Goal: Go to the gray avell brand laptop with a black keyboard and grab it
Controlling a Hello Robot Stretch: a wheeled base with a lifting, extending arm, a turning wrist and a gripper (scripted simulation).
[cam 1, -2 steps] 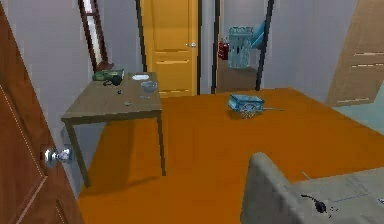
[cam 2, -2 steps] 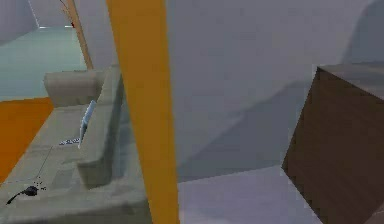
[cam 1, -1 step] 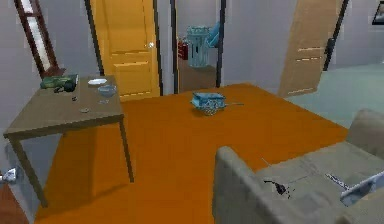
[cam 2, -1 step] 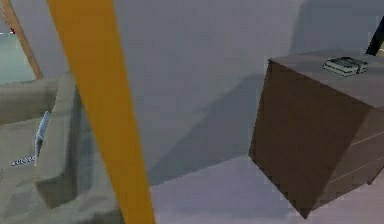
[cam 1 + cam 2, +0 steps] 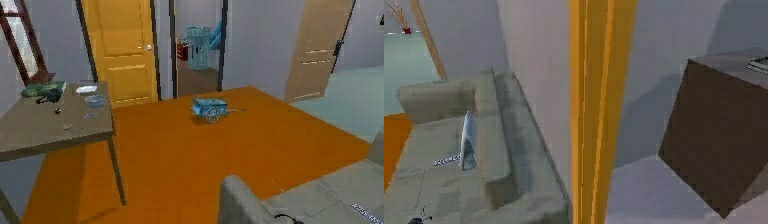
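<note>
Sofa — thin grey slab upright on it

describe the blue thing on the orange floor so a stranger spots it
Find the big orange floor. Near its far edge, before the open doorway, sits a small blue cart. It stands alone on bare floor, unlike the clutter on the table.

No writing can be read. A faint line of print lies on the sofa seat (too small to make out).
</note>
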